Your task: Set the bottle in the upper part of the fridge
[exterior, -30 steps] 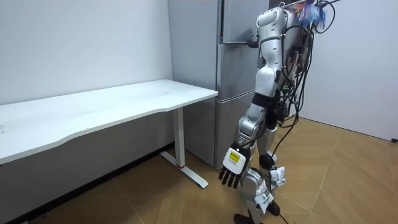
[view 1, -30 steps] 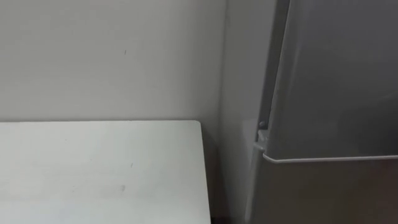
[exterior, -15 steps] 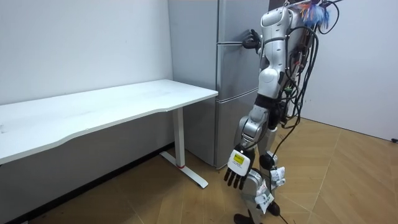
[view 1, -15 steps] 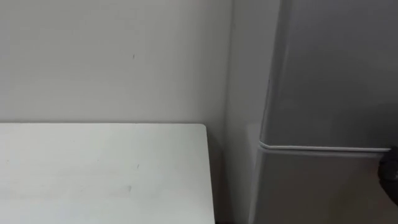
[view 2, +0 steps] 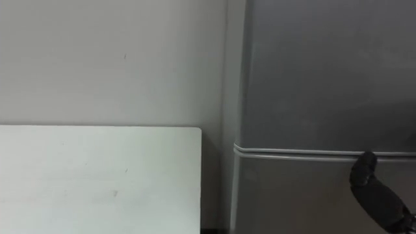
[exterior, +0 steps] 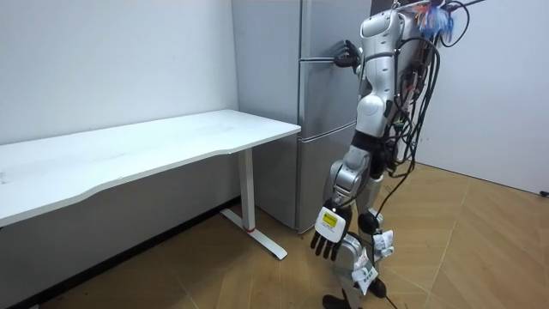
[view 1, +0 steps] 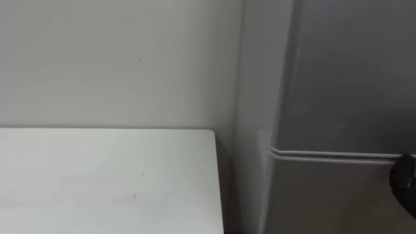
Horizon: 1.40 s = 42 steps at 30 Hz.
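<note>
The grey fridge (exterior: 322, 103) stands right in front of me, against the wall. Its upper door (view 1: 351, 71) is shut, flush above the seam (view 2: 299, 153) that parts it from the lower door (view 1: 325, 195). My right hand (view 2: 374, 192) is raised to that seam, and a dark bent finger lies against the door front; in the room view this right hand (exterior: 346, 57) sits at the door near head height. My left hand (exterior: 327, 236) hangs beside my leg, fingers relaxed, holding nothing.
A white table (view 1: 104, 175) stands to the left of the fridge along the pale wall (view 1: 117, 58), a narrow gap between them. In the room view the white table (exterior: 154, 146) has white legs, and wooden floor (exterior: 480, 257) lies open behind me.
The upper door stood ajar a second ago and is now shut. My right hand has come up to the door seam. The left hand has swung slightly back towards my leg.
</note>
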Tool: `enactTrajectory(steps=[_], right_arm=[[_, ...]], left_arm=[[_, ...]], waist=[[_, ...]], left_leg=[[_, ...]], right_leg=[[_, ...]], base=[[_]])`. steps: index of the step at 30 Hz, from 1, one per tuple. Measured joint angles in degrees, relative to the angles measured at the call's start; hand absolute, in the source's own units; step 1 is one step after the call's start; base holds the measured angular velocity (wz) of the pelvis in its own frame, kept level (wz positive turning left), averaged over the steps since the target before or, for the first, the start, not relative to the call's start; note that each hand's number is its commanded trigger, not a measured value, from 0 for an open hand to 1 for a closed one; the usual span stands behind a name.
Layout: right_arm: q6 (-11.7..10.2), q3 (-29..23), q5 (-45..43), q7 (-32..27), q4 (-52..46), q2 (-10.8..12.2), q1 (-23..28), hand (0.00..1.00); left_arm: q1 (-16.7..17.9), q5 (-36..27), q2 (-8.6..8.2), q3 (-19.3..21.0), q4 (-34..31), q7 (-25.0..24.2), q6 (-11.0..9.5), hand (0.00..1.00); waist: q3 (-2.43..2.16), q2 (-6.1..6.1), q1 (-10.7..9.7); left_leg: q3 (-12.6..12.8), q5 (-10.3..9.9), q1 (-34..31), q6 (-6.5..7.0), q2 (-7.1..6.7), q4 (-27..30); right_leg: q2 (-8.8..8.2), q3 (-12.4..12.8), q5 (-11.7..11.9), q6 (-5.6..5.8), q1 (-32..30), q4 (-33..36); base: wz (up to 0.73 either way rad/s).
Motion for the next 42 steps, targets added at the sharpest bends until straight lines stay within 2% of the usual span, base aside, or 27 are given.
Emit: enactTrajectory(steps=[9,16,20,21,22,24,28,31,34,36,38,42], right_arm=[[0.2,-1.3,0.7,2.0,0.8,0.0,-0.5,0.0],[-0.7,-3.2,3.1,4.2,0.7,0.0,-0.6,0.0],[-1.1,-8.4,8.4,3.3,-0.7,-0.5,-0.6,0.0],[-1.1,-9.3,9.3,2.9,-1.0,-0.9,-0.6,0.0],[-1.1,-11.3,10.1,2.5,-1.7,-1.7,-0.7,0.0],[-2.2,-13.9,12.4,1.1,-1.9,-2.9,-1.3,0.0],[-4.2,-19.5,18.2,-3.0,-1.3,-3.3,-1.2,0.0],[-4.8,-20.8,21.2,-5.4,1.8,-3.2,-0.1,0.0],[-4.9,-21.2,24.6,-6.1,5.6,-2.5,2.4,0.0],[-4.6,-21.6,27.8,-6.8,8.9,-1.7,3.7,0.0],[-4.4,-22.9,32.5,-7.9,11.4,0.4,5.5,0.0],[-4.0,-23.4,39.2,-8.3,15.8,2.0,7.3,0.0]], left_arm=[[0.1,0.1,0.74,-0.3,0.0,-0.6,-0.2,0.0],[0.1,1.3,0.74,1.1,-0.7,-1.1,-1.0,0.0],[1.6,1.2,0.58,5.4,-1.2,-1.1,-1.7,0.0],[1.7,1.1,0.58,5.8,-1.2,-1.1,-1.7,0.0],[1.8,1.2,0.53,6.3,-1.2,-1.0,-1.8,0.0],[2.3,1.0,0.53,7.9,-1.4,-0.7,-1.8,0.0],[3.9,1.1,0.25,9.1,-3.4,0.9,-1.9,0.0],[3.8,1.0,0.26,9.3,-3.6,2.2,-2.0,0.0],[3.6,1.2,0.23,9.1,-4.3,3.2,-1.9,0.0],[3.5,1.2,0.23,9.2,-4.9,4.1,-1.8,0.0],[3.6,1.0,0.23,9.5,-6.3,4.6,-1.6,0.0],[3.6,1.1,0.02,9.5,-7.9,5.6,-1.4,0.0]], waist=[[0.0,-0.22,-0.4],[-0.01,-0.17,-0.8],[-0.29,0.19,-1.0],[-0.14,-0.03,-1.0],[-0.53,0.5,-1.5],[-0.69,0.4,-2.4],[-0.61,0.22,-3.0],[-0.5,0.34,-4.1],[-0.41,0.6,-5.4],[-0.51,0.84,-5.5],[-0.51,1.32,-6.0],[-0.49,1.78,-7.2]], left_leg=[[-0.1,0.0,0.0,0.0,0.02,0.2],[-0.2,0.0,0.0,0.01,-0.03,0.1],[-0.6,0.0,-0.1,0.04,-0.17,-0.2],[-0.6,0.0,-0.2,0.04,-0.2,-0.2],[-0.8,0.0,-0.5,0.04,-0.25,-0.2],[-1.4,0.0,-0.8,0.05,-0.27,-0.1],[-1.3,0.0,-0.9,0.04,-0.15,0.2],[-1.3,0.0,-0.9,0.04,-0.16,0.2],[-1.4,0.0,-1.0,0.04,-0.25,0.2],[-1.2,0.0,-1.0,0.04,-0.24,0.2],[-1.1,0.0,-0.9,0.04,-0.21,0.2],[-1.2,0.0,-0.9,0.04,-0.2,0.2]], right_leg=[[0.0,-0.1,0.2,0.0,0.1,0.1],[-0.08,-0.4,0.2,0.06,0.2,0.0],[-0.2,-0.7,0.3,0.14,0.2,-0.1],[-0.21,-0.8,0.3,0.15,0.1,-0.2],[-0.24,-1.0,0.2,0.18,0.1,-0.3],[-0.08,-1.2,0.3,0.23,0.3,-0.7],[-0.01,-1.3,0.3,0.21,0.7,-1.1],[-0.07,-1.4,0.3,0.22,0.8,-1.2],[-0.36,-1.0,0.3,0.29,0.8,-1.9],[-0.3,-0.8,0.3,0.29,0.8,-2.0],[-0.3,-0.7,0.2,0.29,0.8,-1.9],[-0.13,-0.7,0.3,0.28,0.9,-1.9]], base=[[0.0],[0.02],[0.04],[0.09],[0.17],[0.16],[0.01],[0.0],[0.01],[-0.05],[0.0],[0.0]])
